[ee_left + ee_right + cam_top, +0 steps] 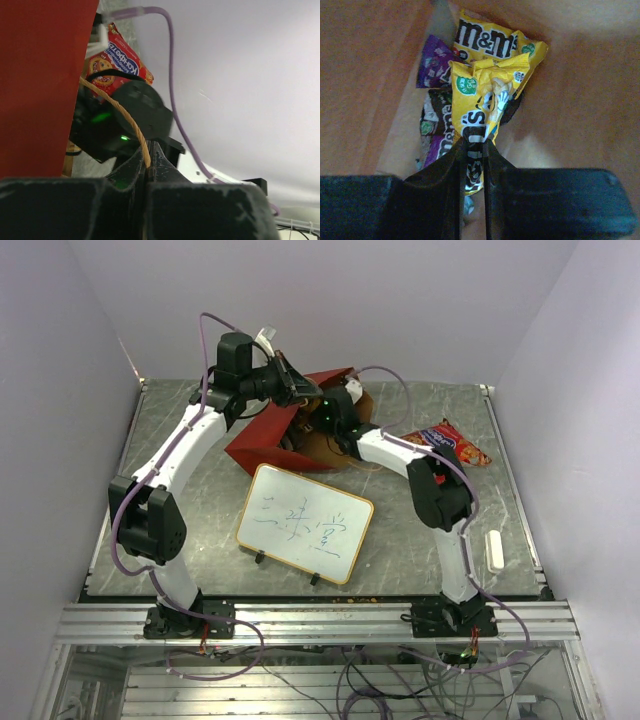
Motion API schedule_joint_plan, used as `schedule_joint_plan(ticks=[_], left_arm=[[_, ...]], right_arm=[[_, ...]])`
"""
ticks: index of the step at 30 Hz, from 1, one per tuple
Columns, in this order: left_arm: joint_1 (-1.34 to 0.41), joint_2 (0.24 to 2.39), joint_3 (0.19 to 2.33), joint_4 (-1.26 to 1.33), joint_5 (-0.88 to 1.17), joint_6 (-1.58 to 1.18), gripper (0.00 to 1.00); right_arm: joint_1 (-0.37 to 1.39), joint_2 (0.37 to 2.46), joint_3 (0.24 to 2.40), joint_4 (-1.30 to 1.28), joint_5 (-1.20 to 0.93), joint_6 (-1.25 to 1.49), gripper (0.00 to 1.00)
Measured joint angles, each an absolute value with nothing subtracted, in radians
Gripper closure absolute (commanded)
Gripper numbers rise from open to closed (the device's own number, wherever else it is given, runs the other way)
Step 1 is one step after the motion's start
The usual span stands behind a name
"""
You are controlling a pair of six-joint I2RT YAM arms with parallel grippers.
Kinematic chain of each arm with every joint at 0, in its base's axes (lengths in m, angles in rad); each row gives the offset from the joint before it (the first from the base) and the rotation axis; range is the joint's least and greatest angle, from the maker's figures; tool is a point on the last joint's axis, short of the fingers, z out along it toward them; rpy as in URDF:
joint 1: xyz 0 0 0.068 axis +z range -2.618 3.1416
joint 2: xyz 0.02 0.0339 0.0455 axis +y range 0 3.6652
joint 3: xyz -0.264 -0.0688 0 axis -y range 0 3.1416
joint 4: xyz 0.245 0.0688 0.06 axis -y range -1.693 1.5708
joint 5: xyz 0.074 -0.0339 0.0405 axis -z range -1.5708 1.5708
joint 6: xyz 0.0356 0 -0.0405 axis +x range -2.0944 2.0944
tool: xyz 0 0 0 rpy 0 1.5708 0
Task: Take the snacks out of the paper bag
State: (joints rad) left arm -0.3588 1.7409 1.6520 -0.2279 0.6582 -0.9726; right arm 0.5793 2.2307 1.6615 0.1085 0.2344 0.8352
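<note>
Key relation: the yellow packet lies straight ahead of the right claw, with its near end between the fingers. Its long axis runs in line with the claw's reach, toward the bottom of the bag.
Right claw: almost pressed together, pinching the near end of the yellow packet. The bite looks narrow.
Left claw: pressed together on the handle, a tan string that rises from the fingers beside the bag's red wall.
Bag: at the far middle of the table, apparently on its side, with its mouth toward the right arm.
Snacks inside: a second yellow packet lies beyond the first. A purple packet is to its left and a brown packet nearer. All are heaped together and touching.
Snack outside: the chip bag lies on the table, right of the bag.
Nearer arm: the right, with its wrist inside the mouth. The left reaches only the handle.
Right arm pose: low, reaching forward and left into the bag.
Left arm pose: arched high, with the wrist above the bag's upper edge.
Coming move (judgement): a straight pull back along the packet's axis. Neighbouring packets may drag along with it.
</note>
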Motion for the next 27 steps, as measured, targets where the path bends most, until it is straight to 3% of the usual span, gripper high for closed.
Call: schedule_joint_plan(ticks=[14, 27], left_arm=[[-0.358, 1.741, 1.652, -0.239, 0.657, -0.954, 0.93], [-0.326, 1.741, 1.698, -0.347, 0.638, -0.847, 0.93]], right_arm=[[0.529, 1.766, 1.335, 0.066, 0.194, 0.619, 1.00], [0.407, 1.186, 1.046, -0.285, 0.353, 0.409, 1.00]])
